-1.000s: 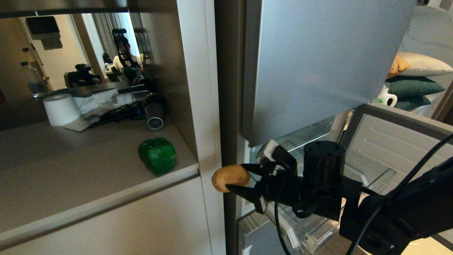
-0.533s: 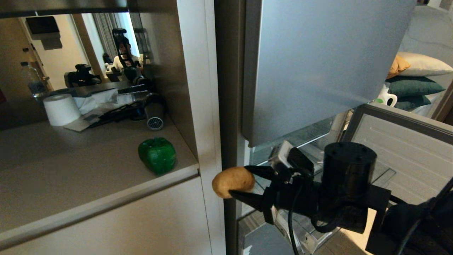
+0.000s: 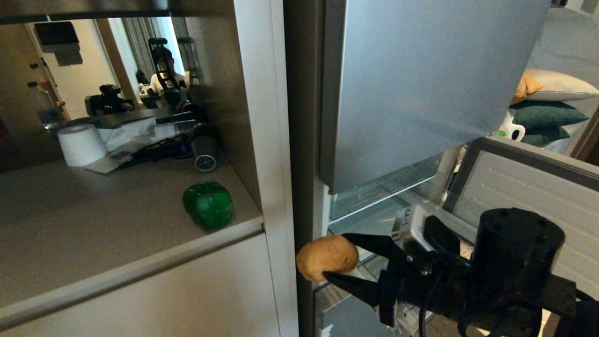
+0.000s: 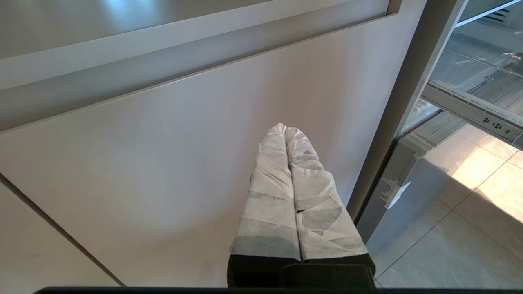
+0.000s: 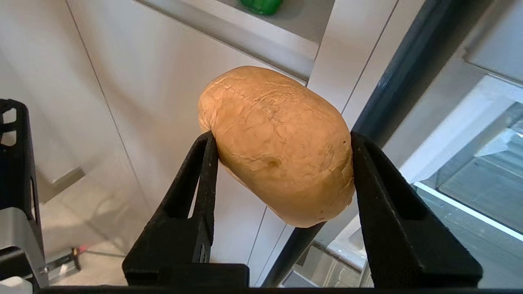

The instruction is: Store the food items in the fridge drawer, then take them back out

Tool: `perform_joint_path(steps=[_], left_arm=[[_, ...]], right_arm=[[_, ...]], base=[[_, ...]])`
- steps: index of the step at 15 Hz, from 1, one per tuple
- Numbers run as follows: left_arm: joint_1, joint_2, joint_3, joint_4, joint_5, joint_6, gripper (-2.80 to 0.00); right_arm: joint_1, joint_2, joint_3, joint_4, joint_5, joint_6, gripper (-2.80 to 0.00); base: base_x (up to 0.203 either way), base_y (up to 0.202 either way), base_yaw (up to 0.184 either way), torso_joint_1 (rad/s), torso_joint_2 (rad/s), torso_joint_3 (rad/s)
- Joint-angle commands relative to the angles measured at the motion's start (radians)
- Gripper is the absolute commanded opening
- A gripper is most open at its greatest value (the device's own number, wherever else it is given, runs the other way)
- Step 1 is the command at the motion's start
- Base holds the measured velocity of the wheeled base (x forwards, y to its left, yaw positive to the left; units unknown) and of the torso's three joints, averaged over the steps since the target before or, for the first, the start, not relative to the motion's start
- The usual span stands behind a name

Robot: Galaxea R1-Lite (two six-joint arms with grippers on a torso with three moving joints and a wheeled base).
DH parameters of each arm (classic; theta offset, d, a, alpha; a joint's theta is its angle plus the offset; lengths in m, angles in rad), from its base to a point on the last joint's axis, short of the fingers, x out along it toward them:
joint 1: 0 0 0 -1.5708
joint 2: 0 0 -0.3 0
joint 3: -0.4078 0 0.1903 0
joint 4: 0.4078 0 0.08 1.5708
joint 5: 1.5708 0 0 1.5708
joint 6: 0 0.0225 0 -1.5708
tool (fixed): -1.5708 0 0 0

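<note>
As right gripper (image 3: 338,262) swings rightward, potato (image 3: 327,257) clamped between its black fingers now hangs off counter edge, nearer open fridge drawer (image 3: 524,187): stowing underway. Potato tan, lumpy, intact. Bell pepper (image 3: 208,205) waits near counter (image 3: 93,234) front edge. Left gripper (image 4: 292,192) parked, pressed closed.

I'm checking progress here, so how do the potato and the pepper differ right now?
The potato is tan and matte; the pepper is glossy green. The potato is held in the air by the right tool beside the fridge; the pepper rests untouched on the counter. Both are outside the drawer and about alike in size.
</note>
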Motion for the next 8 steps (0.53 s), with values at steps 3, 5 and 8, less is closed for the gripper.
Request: perform_joint_path(steps=[3,5,8], left_arm=[[0.0,0.0,0.0,0.001,0.0,0.0,-2.8],[0.0,0.0,0.0,0.001,0.0,0.0,-2.8],[0.0,0.0,0.0,0.001,0.0,0.0,-2.8]], right_arm=[[0.0,-0.009,0.057,-0.063,0.002,-0.003,-2.8],[0.001,-0.009,0.059,-0.065,0.002,-0.003,-2.8],[0.002,-0.015,0.064,-0.065,0.002,-0.005,-2.8]], base=[[0.0,0.0,0.0,0.0,0.0,0.0],[0.0,0.0,0.0,0.0,0.0,0.0],[0.0,-0.001,0.022,0.004,0.0,0.0]])
